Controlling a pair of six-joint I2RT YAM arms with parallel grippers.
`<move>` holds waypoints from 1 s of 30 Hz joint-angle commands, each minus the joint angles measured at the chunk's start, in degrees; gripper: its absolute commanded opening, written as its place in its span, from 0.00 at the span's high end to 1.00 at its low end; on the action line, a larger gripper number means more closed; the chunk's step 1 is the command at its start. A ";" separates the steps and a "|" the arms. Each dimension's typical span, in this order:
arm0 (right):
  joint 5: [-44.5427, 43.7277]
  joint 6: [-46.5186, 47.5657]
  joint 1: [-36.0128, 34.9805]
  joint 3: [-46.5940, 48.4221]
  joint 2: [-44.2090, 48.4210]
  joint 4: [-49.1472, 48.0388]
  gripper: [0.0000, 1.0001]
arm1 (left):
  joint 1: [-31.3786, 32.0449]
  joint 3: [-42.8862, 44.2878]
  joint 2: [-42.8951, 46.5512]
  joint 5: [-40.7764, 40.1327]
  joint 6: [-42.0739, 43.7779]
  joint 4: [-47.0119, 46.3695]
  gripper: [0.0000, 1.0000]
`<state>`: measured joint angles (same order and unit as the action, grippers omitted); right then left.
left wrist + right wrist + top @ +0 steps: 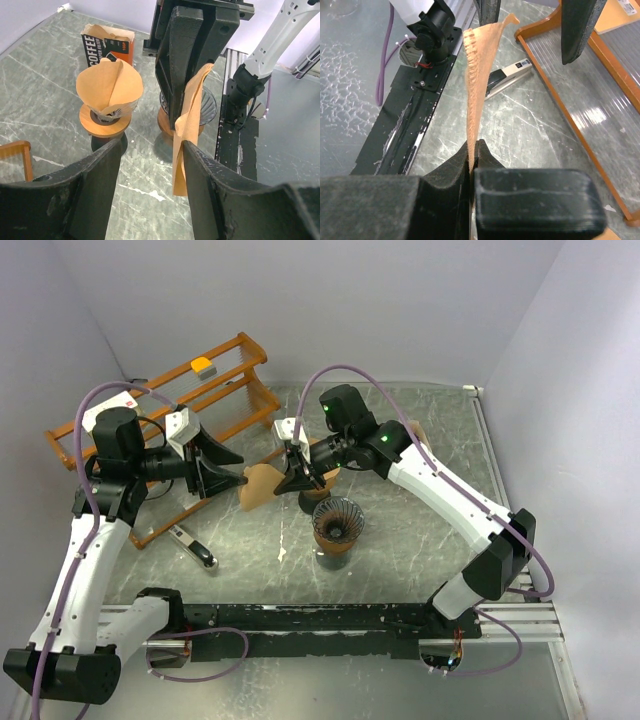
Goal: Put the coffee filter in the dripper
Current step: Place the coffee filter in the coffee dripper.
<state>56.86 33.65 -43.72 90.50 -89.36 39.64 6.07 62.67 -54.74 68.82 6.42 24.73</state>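
Note:
My right gripper (pixel 292 480) is shut on a flat brown paper coffee filter (pixel 260 486) and holds it above the table, left of the drippers. In the right wrist view the filter (pixel 478 75) stands edge-on out of the shut right gripper (pixel 476 146). My left gripper (pixel 242 468) is open, with the filter's free end (pixel 189 125) between its fingers, against the right finger (pixel 215 185). An empty dark ribbed dripper (pixel 337 523) on a wooden collar stands to the right; it also shows in the left wrist view (pixel 210 107). A second dripper (pixel 107 95) holds an opened filter.
A coffee filter box (pixel 107 47) stands at the back, behind the drippers. A wooden rack (pixel 150 440) lies on the left with a yellow item (pixel 204 367) on it. A black and silver stapler-like tool (pixel 195 547) lies near the rack. White walls surround the table.

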 commanded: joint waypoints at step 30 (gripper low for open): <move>4.06 1.98 2.24 0.55 1.65 0.96 1.00 | -2.30 -0.68 0.23 4.40 -4.17 -5.33 0.34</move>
<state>59.81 34.89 -41.69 90.63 -88.44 40.25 4.32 59.94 -53.91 71.77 4.40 22.35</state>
